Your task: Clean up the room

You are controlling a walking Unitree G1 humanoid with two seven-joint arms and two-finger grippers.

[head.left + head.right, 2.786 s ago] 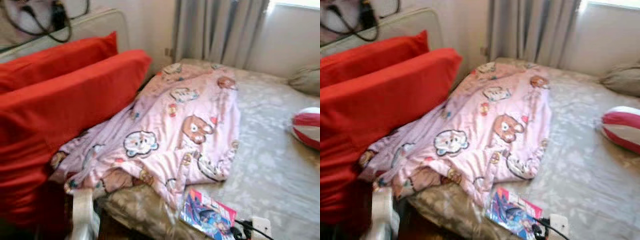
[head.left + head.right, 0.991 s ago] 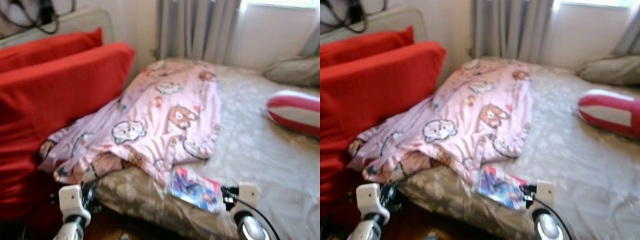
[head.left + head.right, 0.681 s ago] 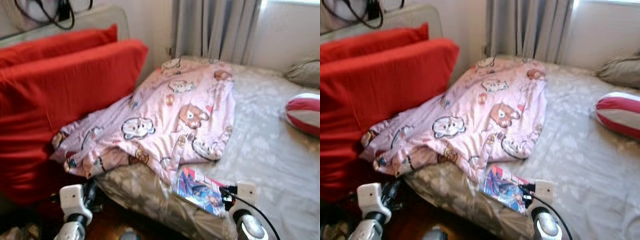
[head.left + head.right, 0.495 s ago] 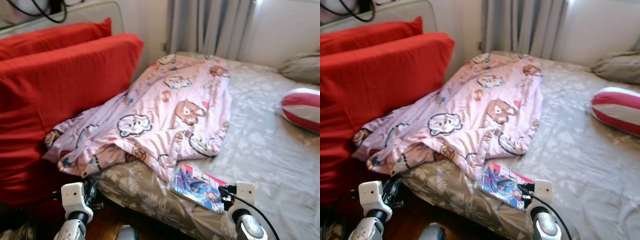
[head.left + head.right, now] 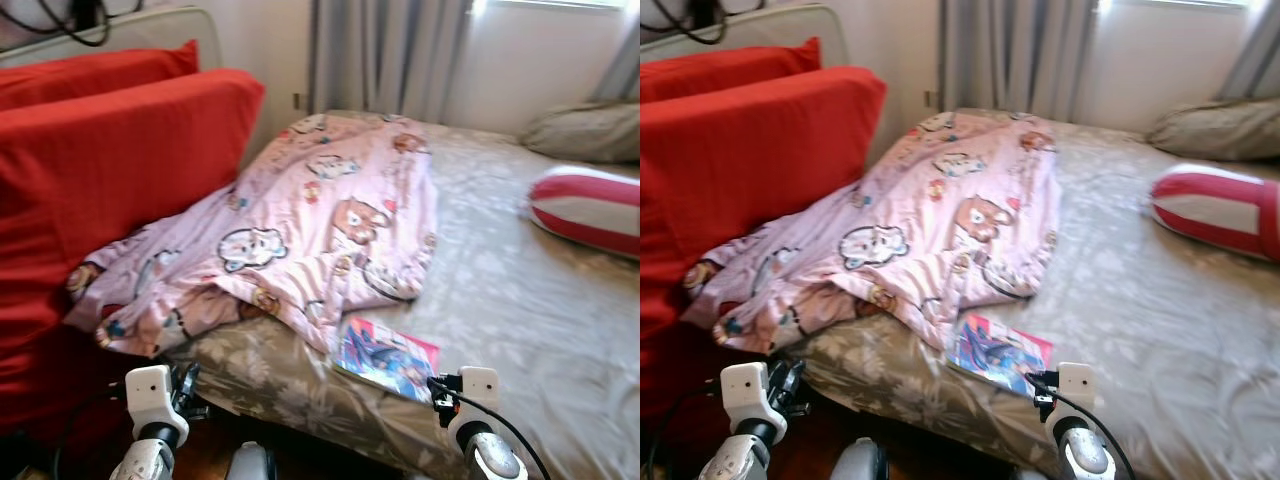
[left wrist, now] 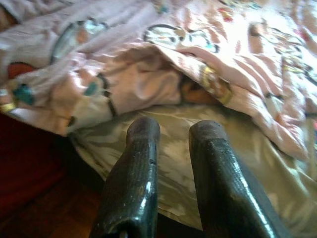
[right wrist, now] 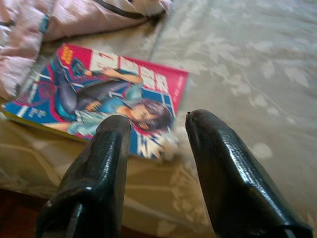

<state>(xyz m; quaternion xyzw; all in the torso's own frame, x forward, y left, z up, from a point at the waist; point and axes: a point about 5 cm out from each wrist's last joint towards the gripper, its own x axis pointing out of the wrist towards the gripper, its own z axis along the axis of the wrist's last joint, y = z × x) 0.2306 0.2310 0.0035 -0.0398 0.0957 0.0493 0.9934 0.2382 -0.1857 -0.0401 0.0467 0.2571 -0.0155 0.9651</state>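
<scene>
A crumpled pink cartoon-print blanket point(image 5: 300, 230) lies across the left half of the bed point(image 5: 520, 300). A colourful magazine point(image 5: 385, 358) rests flat near the bed's front edge, just past the blanket's hem. My right gripper point(image 7: 157, 123) hovers low over the magazine's near corner point(image 7: 99, 99), open, holding nothing. My left gripper point(image 6: 174, 130) is open with a narrow gap, low in front of the bed's edge, pointing at the blanket's drooping fold point(image 6: 124, 59). Both wrists show at the bottom of the eye views.
Two big red pillows point(image 5: 110, 170) lean at the left against the headboard. A red-and-white striped cushion point(image 5: 590, 210) and a grey pillow point(image 5: 585, 130) lie at the far right. Grey curtains point(image 5: 385, 55) hang behind. Dark wooden floor point(image 6: 44, 208) runs below the bed's edge.
The camera has swayed and shifted while I move. Both wrists have come up into view at the bottom. Blanket, magazine and pillows lie as before.
</scene>
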